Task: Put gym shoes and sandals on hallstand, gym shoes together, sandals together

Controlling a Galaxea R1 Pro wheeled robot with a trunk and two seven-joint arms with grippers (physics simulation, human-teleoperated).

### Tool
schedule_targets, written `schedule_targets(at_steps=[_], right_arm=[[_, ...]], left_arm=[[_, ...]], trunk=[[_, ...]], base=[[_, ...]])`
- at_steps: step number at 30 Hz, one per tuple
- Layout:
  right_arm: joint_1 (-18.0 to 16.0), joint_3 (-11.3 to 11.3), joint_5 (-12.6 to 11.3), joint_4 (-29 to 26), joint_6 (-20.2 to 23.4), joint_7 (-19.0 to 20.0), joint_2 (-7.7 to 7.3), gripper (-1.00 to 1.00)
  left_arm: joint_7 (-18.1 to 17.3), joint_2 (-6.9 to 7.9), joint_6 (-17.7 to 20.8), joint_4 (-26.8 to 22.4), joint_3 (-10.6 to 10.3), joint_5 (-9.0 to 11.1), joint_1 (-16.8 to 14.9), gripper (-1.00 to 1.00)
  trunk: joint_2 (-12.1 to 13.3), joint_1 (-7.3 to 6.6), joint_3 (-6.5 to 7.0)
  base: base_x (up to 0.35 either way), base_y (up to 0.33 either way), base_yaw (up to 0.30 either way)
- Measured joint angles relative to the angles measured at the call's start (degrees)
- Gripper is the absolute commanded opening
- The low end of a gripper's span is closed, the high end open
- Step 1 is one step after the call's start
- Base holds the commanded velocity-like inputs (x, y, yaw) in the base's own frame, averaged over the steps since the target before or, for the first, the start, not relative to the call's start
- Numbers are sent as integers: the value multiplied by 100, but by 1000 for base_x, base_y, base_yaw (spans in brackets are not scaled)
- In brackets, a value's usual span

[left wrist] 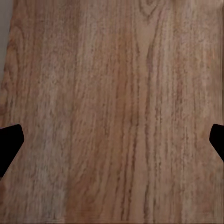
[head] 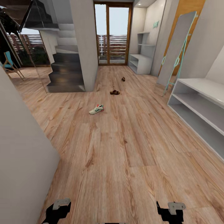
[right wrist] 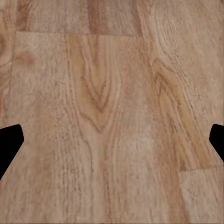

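One white gym shoe (head: 96, 109) with green stripes and a red heel lies on the wood-plank corridor floor (head: 124, 149), well ahead of me. Beyond it rests a brown sandal (head: 114, 92), and a second sandal (head: 123, 79) lies farther back towards the glass door. The other gym shoe is out of view. The light-grey hallstand (head: 199, 102) runs along the right wall, its shelves bare. My left gripper (head: 57, 210) and right gripper (head: 170, 211) hang low at the near edge, both open over bare floor (left wrist: 112, 93) (right wrist: 112, 93), far from the shoes.
A grey wall (head: 21, 149) closes in on the near left. A dark staircase (head: 65, 71) and a white pillar (head: 84, 43) stand at the back left. A tall mirror (head: 177, 49) leans against the right wall, with another grey shelf unit (head: 140, 62) beyond it.
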Motion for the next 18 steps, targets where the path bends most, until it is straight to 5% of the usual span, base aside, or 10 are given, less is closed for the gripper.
schedule_targets(at_steps=[18], right_arm=[[0,1,0,8,0,-7,0,100]], left_arm=[[1,0,-7,151,-1,6,6,100]], trunk=[[0,0,0]], base=[[297,-139,0]])
